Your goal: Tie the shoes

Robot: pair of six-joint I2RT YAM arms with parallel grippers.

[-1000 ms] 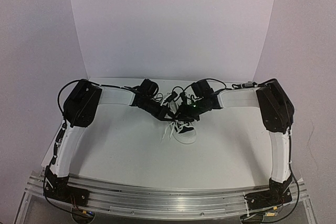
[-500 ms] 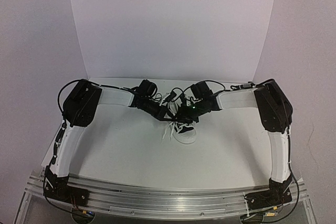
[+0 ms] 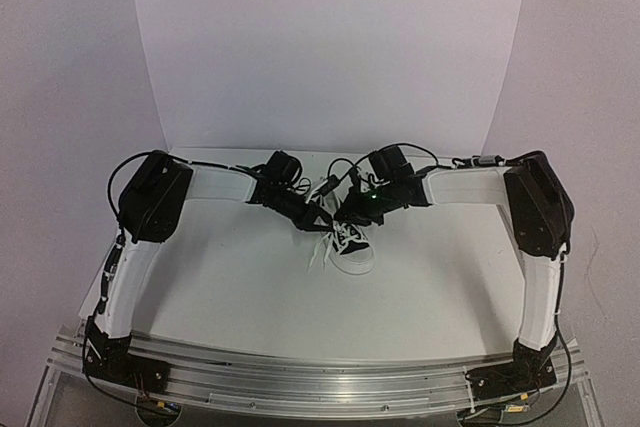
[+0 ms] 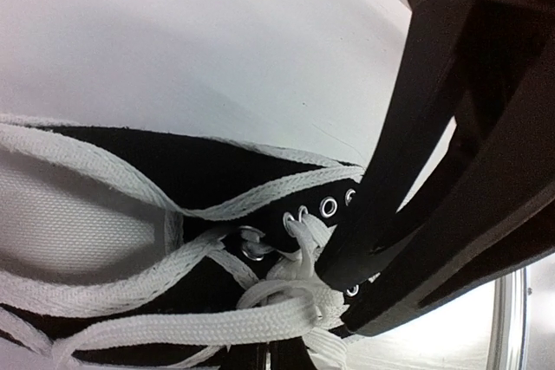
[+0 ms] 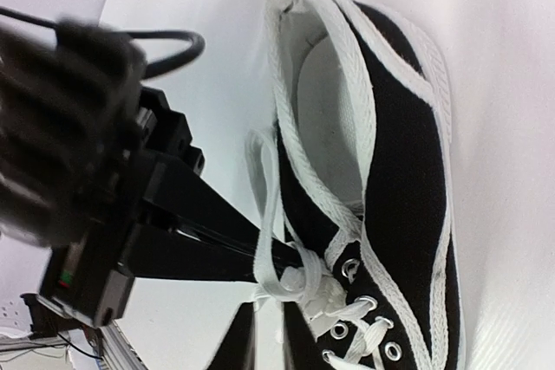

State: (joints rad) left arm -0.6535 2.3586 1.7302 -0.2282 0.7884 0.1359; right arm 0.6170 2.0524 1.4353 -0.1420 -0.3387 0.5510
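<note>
The small black sneaker (image 3: pixel 352 247) with a white toe cap lies mid-table, toe toward the arms. Both grippers meet over its laces. My left gripper (image 3: pixel 322 219) comes in from the left and my right gripper (image 3: pixel 352 214) from the right. In the left wrist view my left gripper (image 4: pixel 264 355) is shut at a white lace beside the knot (image 4: pixel 305 288); the right gripper's fingers (image 4: pixel 416 171) cross the eyelets. In the right wrist view a lace loop wraps the left gripper's fingers (image 5: pixel 212 244) and a strand runs down between my right gripper's (image 5: pixel 270 348) narrow-set fingers.
A white backdrop (image 3: pixel 330 47) stands behind the table. Loose lace ends (image 3: pixel 318 252) trail on the table left of the sneaker. The aluminium rail (image 3: pixel 320 377) with both arm bases runs along the near edge.
The right arm's elbow has swung out to the right and its wrist has drawn slightly back and right. The left arm and the sneaker have barely moved.
</note>
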